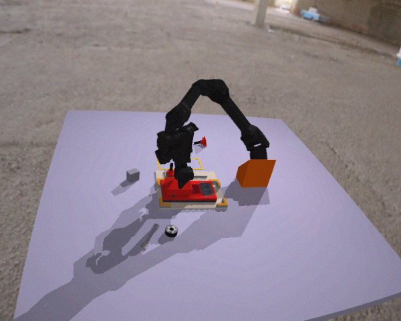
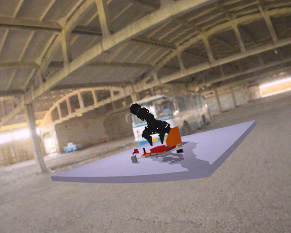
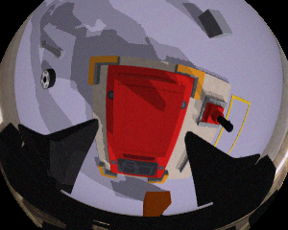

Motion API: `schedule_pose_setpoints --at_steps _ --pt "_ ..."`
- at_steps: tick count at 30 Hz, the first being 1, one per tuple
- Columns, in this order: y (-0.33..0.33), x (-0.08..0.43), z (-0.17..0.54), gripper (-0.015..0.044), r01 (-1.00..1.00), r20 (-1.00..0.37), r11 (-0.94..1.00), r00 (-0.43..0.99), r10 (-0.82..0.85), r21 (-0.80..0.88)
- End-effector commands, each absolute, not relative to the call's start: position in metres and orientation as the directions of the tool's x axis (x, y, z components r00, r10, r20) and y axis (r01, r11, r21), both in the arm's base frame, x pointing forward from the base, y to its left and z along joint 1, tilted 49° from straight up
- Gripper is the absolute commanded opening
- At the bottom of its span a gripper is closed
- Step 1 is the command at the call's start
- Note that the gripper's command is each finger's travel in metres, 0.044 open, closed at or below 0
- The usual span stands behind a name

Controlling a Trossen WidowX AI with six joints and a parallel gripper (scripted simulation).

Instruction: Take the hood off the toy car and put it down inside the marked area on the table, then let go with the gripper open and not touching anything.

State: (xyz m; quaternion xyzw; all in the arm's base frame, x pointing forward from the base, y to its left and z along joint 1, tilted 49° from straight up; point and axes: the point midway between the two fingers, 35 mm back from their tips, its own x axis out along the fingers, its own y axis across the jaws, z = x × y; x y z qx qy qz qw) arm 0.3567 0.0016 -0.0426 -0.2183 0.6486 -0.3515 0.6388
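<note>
The red hood is a raised panel on the red toy car, which lies on a beige tray with orange corners. My gripper is open and empty above the car. In the wrist view its fingertips lie to either side of the hood; in the exterior view they are a little above it. The marked area, a yellow outline, is on the table behind the tray in the top view, partly hidden by the arm.
A red piece with a black stick stands on the tray beside the car. An orange block stands at the arm's base. A grey block, a wheel, a grey wrench and another red piece lie around.
</note>
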Motion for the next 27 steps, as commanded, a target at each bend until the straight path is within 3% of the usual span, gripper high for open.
schedule_pose_setpoints --at_steps 1,27 --pt "-0.0016 0.3548 -0.0451 0.044 0.158 -0.671 0.654 -0.09 -0.736 -0.74" --pt "-0.0114 0.353 -0.053 0.044 0.158 -0.67 0.653 -0.09 -0.737 -0.74"
